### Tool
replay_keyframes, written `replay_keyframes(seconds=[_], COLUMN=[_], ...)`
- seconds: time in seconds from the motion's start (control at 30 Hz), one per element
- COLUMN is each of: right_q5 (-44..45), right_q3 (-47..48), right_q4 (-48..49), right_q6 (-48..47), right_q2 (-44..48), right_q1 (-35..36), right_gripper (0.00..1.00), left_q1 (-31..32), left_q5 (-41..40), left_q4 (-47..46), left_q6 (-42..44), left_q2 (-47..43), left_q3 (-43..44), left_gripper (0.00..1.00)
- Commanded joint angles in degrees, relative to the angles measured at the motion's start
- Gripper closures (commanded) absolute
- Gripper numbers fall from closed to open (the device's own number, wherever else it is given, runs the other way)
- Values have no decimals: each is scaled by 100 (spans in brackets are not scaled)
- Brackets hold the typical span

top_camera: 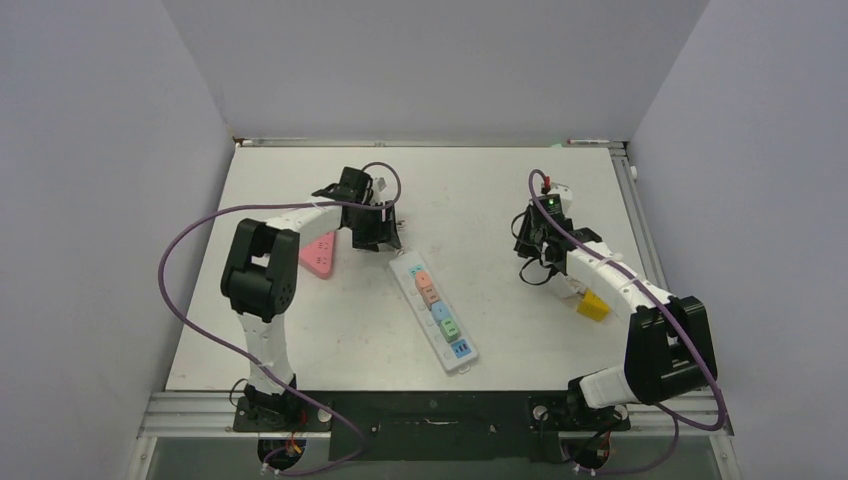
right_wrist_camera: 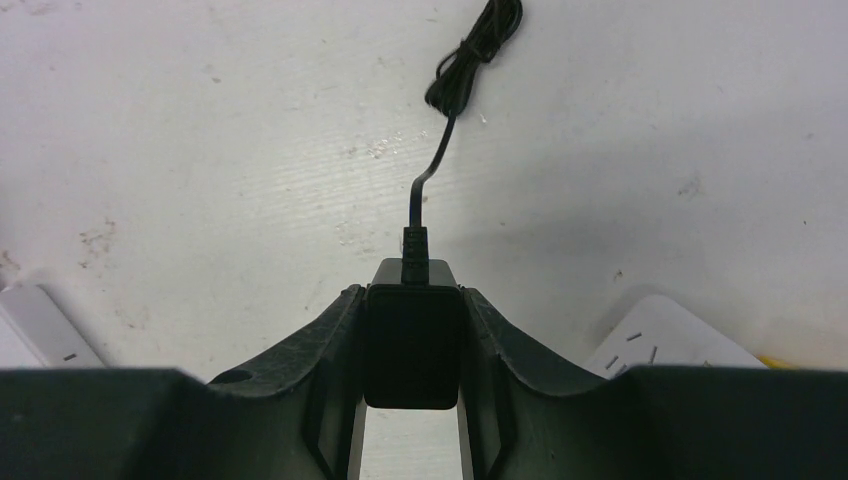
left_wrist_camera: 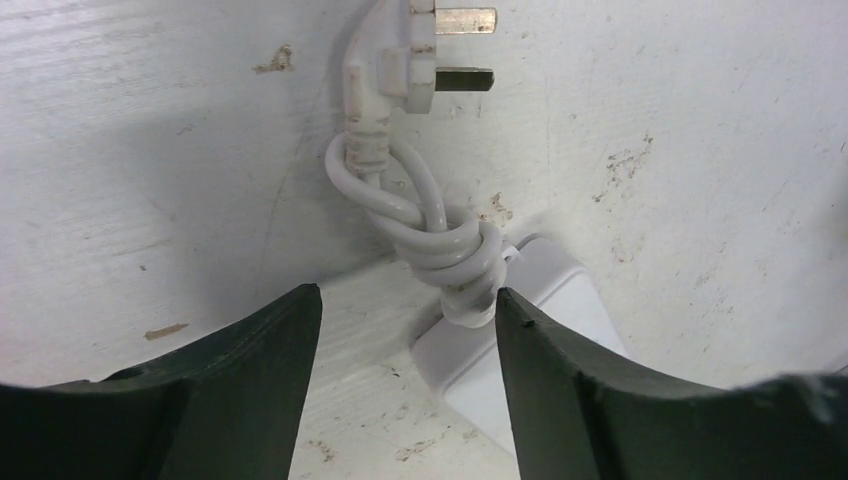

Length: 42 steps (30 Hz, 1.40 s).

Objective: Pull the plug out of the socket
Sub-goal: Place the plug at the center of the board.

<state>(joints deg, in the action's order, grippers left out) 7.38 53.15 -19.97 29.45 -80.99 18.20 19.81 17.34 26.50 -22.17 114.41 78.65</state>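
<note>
Noted plug point(right_wrist_camera: 412, 345) clamped in right pincer point(right_wrist_camera: 410, 300) over desk point(right_wrist_camera: 200, 150), well apart from strip point(top_camera: 433, 312), left pincer point(left_wrist_camera: 408, 310) agape above strip's white cord point(left_wrist_camera: 440, 240); judged likely faults: snagging trailing black lead point(right_wrist_camera: 470, 50), dropping plug through early release, fouling white cord on descent.

- Left arm point(top_camera: 262, 272) and right arm point(top_camera: 664, 345): white links, chunky black joint housings.
- A purple cable point(top_camera: 163, 272) loops along each arm from its base.
- A green light point(top_camera: 549, 203) glows on the right wrist.
- The gripper fingers point(left_wrist_camera: 245, 400) are matte black and tapered.
</note>
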Motion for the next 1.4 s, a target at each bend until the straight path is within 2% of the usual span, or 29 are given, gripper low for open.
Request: replay_keyframes(seconds=[0.0,0.17,0.3,0.67,0.73,0.87,0.97,1.13,1.27,1.37], right_q5=[-279,-31,106,802,856,783,662,571,593,772], right_q3=[-129,-199,-207,-358,-446,-622,-656,-676,-646,-555], right_q4=[102,47,7,-215,-185,-77,-55,-26,-139,-314], right_q6=[167,239,292,616,668,781,814,805,781,677], right_q2=[156,-50,-169,-297,-214,-86,-86,2,209,459], right_q1=[-234,-349,-378,-387,-399,-420,-439,-446,-449,-455], right_gripper=[95,94,87,80,76,74,66,60,46,30], left_q1=[-130,-190,-206,-206,-197,-180,-169,-180,-200,-206], left_q5=[-105,57,115,242,258,164,-62,-240,-109,-11], left_q4=[-81,-155,-242,-278,-289,-328,-212,-151,-129,-207], left_q6=[108,83,43,2,-27,1,121,196,192,149], left_q2=[-554,-785,-923,-1057,-1142,-1390,-1512,-1586,-1475,-1478], left_q3=[-62,-108,-181,-208,-251,-372,-387,-460,-387,-447], left_gripper=[38,28,23,21,21,21,19,18,17,17])
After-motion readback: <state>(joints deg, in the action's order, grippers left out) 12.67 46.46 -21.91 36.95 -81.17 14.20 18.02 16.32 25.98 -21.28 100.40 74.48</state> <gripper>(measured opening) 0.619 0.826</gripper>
